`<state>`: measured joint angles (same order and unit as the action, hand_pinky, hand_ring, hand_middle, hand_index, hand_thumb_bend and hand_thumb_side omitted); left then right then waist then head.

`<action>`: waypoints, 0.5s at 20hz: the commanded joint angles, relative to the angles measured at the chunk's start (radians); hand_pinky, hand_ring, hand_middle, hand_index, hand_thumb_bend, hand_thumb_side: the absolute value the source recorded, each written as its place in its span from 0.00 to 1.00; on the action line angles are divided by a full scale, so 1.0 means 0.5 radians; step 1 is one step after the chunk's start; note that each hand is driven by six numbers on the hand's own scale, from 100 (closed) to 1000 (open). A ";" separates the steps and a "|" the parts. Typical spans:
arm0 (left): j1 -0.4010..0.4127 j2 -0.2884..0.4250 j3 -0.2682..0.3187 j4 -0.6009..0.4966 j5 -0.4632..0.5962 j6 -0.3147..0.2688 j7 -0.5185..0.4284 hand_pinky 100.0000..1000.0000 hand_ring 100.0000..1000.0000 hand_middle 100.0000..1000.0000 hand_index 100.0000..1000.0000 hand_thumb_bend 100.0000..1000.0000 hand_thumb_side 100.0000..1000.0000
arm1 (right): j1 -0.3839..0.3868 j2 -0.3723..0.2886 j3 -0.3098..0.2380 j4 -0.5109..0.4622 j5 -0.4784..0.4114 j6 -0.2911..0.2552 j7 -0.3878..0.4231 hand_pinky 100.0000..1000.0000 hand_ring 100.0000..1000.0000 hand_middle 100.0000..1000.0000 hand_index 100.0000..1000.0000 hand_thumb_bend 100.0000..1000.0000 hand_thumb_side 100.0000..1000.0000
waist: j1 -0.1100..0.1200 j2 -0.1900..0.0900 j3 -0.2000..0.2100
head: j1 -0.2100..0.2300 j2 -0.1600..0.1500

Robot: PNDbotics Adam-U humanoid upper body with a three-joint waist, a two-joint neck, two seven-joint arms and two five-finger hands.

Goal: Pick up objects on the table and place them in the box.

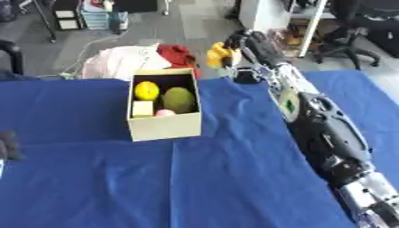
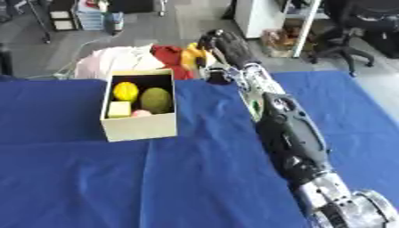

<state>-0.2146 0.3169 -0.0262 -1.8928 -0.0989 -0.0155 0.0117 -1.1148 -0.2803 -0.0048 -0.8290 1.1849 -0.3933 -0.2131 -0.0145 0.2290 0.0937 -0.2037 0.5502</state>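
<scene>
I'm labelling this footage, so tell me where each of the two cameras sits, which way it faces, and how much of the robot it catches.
Left eye view: in the robot's head, looking down and forward at the blue table and box; the right arm crosses the right side, right hand at a yellow object near the far edge; a dark bit of the left hand shows at the left edge.
Right eye view: the same head, set slightly to the right; the right arm shows, the left hand does not.
Shared: table, box with its yellow ball and green fruit, right arm.
</scene>
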 commanded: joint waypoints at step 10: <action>-0.032 0.027 0.006 -0.018 0.015 -0.001 -0.012 0.77 0.51 0.51 0.68 0.00 0.55 | -0.041 0.245 0.094 0.011 0.268 -0.150 0.118 0.78 0.66 0.56 0.64 0.00 0.06 | -0.023 -0.060 0.041 | -0.049 -0.022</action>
<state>-0.2172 0.3168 -0.0268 -1.8926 -0.0974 -0.0150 0.0074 -1.1166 -0.1543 0.0421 -0.8169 1.2999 -0.4637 -0.1556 -0.0145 0.2291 0.1123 -0.2235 0.5496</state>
